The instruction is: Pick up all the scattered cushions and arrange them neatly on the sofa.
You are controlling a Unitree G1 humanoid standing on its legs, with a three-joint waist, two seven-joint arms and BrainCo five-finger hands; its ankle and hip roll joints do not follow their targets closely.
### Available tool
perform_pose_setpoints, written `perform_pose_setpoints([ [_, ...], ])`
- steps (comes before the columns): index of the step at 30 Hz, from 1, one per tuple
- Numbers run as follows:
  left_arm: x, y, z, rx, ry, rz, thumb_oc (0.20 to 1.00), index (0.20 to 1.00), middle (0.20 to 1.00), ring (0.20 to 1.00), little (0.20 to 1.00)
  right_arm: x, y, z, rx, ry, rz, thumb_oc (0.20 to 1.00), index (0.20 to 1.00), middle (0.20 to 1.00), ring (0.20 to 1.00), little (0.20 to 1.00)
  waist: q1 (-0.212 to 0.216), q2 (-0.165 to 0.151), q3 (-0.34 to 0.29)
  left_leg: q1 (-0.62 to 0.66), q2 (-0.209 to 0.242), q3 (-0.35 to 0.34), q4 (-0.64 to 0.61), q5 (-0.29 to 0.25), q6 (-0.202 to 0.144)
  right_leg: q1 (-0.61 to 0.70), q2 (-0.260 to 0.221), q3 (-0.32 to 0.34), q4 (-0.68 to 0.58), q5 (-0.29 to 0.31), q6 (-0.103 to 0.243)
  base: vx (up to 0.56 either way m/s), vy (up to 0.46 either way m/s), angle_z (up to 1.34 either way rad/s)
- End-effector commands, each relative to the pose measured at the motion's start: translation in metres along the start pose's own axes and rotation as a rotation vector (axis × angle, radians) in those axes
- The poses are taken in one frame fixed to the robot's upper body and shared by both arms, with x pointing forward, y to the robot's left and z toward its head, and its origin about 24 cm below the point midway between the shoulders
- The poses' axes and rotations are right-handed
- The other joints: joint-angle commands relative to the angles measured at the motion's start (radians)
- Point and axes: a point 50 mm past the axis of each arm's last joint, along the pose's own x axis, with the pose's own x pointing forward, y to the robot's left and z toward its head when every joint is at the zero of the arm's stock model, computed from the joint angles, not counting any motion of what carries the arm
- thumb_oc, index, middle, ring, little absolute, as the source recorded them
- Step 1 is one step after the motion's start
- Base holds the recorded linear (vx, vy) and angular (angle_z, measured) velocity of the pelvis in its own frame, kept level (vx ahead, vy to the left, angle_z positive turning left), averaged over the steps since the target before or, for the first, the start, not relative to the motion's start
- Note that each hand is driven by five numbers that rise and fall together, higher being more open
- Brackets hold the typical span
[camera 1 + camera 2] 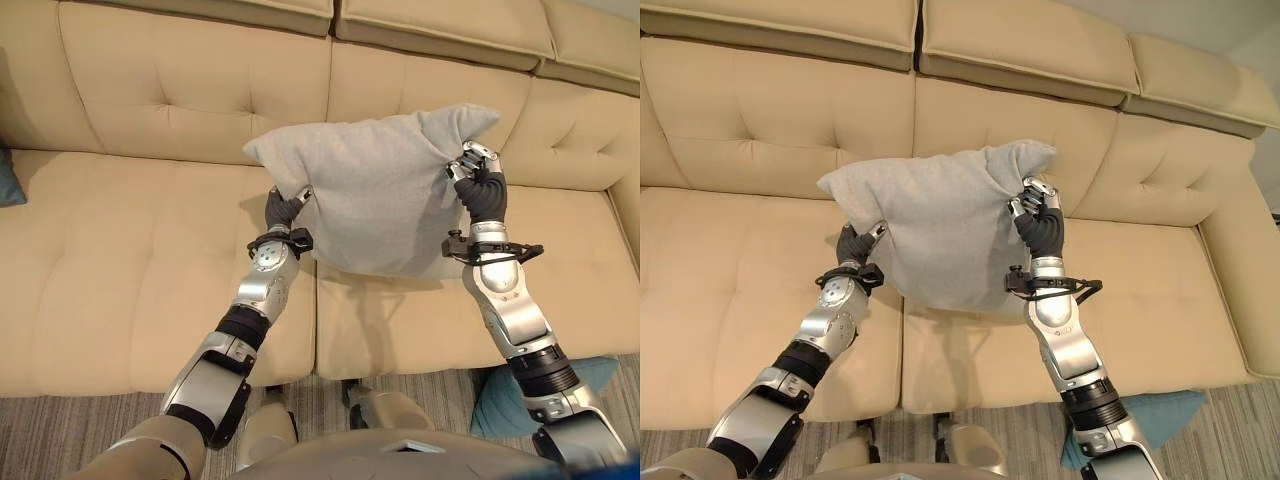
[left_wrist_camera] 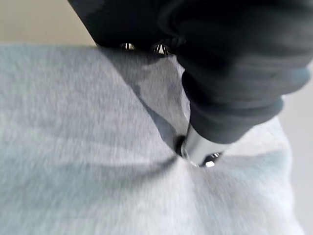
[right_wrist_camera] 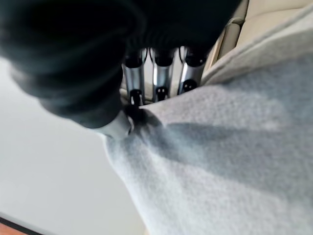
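Grey cushion (image 1: 375, 195) upright, diagonally tilted

The sofa (image 1: 120, 260) seat lay bare on both sides of the grey cushion (image 1: 385, 190), which hung just in front of the backrest (image 1: 190, 90), over the seam between two seat pads. Both hands (left hand (image 1: 283, 208), right hand (image 1: 478, 175)) were pinched on its edges. A teal cushion (image 1: 3, 178) sat at the seat's far left; another teal one (image 1: 510, 400) lay on the floor by the right arm.
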Motion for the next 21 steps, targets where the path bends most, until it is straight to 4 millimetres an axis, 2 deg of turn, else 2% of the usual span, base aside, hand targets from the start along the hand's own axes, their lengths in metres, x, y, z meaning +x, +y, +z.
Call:
perform_pose_setpoints([
  [1, -0.008, -0.059, 0.037, -0.071, -0.211, -0.289, 0.200, 0.200, 0.200, 0.200, 0.200, 0.014, 0.002, 0.038, 0.046, -0.237, 0.003, 0.200, 0.200, 0.200, 0.200, 0.200, 0.040, 0.044, -0.050, 0.078, 0.023, 0.025, 0.006, -0.150, -0.035, 0.005, -0.034, -0.027, 0.007, -0.024, 0.070, 0.03, -0.005, 0.04],
  [4, -0.018, -0.050, 0.041, -0.071, -0.246, -0.305, 0.200, 0.200, 0.200, 0.200, 0.200, 0.009, -0.010, 0.029, -0.008, -0.199, -0.024, 0.200, 0.200, 0.200, 0.200, 0.200, 0.050, 0.060, -0.045, 0.082, 0.020, 0.020, 0.006, -0.151, -0.033, 0.014, -0.038, -0.034, 0.006, -0.028, 0.069, 0.03, -0.026, 0.09],
  [5, -0.031, -0.027, 0.046, -0.037, -0.296, -0.300, 0.200, 0.200, 0.200, 0.200, 0.200, 0.000, -0.024, 0.020, -0.074, -0.161, -0.039, 0.200, 0.200, 0.200, 0.200, 0.200, 0.065, 0.077, -0.037, 0.086, 0.016, 0.016, 0.006, -0.152, -0.031, 0.023, -0.042, -0.040, 0.007, -0.032, 0.068, 0.03, -0.037, 0.10],
  [6, -0.031, -0.027, 0.045, -0.036, -0.294, -0.299, 0.200, 0.200, 0.200, 0.200, 0.200, 0.000, -0.024, 0.020, -0.074, -0.159, -0.038, 0.200, 0.200, 0.200, 0.200, 0.200, 0.065, 0.077, -0.039, 0.087, 0.016, 0.016, 0.006, -0.152, -0.031, 0.023, -0.042, -0.041, 0.007, -0.032, 0.068, 0.04, -0.049, 0.10],
  [8, -0.044, -0.005, 0.046, 0.062, -0.330, -0.277, 0.200, 0.200, 0.200, 0.200, 0.200, -0.009, -0.035, 0.008, -0.109, -0.107, -0.054, 0.200, 0.200, 0.200, 0.200, 0.200, 0.079, 0.092, -0.037, 0.092, 0.012, 0.013, 0.006, -0.153, -0.029, 0.033, -0.045, -0.046, 0.006, -0.040, 0.066, 0.04, -0.052, 0.16],
  [11, -0.051, 0.010, 0.048, 0.098, -0.354, -0.218, 0.200, 0.200, 0.200, 0.200, 0.200, -0.013, -0.037, 0.000, -0.127, -0.075, -0.069, 0.200, 0.200, 0.200, 0.200, 0.200, 0.092, 0.117, -0.033, 0.094, 0.011, 0.005, 0.006, -0.151, -0.029, 0.042, -0.049, -0.054, 0.006, -0.049, 0.062, 0.02, -0.064, 0.07],
  [17, -0.043, -0.003, 0.058, 0.133, -0.404, -0.231, 0.200, 0.200, 0.200, 0.200, 0.200, -0.001, -0.028, -0.001, -0.137, -0.083, -0.063, 0.200, 0.200, 0.200, 0.200, 0.200, 0.100, 0.155, -0.025, 0.079, 0.009, -0.006, 0.006, -0.141, -0.035, 0.037, -0.053, -0.070, 0.006, -0.058, 0.058, -0.02, -0.034, 0.14],
  [19, -0.029, -0.030, 0.074, 0.160, -0.468, -0.272, 0.200, 0.200, 0.200, 0.200, 0.200, 0.020, -0.013, 0.006, -0.131, -0.125, -0.045, 0.200, 0.200, 0.200, 0.200, 0.200, 0.100, 0.170, -0.018, 0.053, 0.010, -0.011, 0.006, -0.130, -0.042, 0.014, -0.054, -0.072, 0.006, -0.054, 0.057, -0.05, -0.042, 0.09],
  [21, -0.025, -0.038, 0.080, 0.176, -0.488, -0.283, 0.200, 0.200, 0.200, 0.200, 0.200, 0.028, -0.010, 0.010, -0.129, -0.144, -0.042, 0.200, 0.200, 0.200, 0.200, 0.200, 0.099, 0.172, -0.014, 0.041, 0.011, -0.013, 0.006, -0.126, -0.044, 0.003, -0.052, -0.073, 0.006, -0.052, 0.057, -0.04, -0.019, 0.12],
])
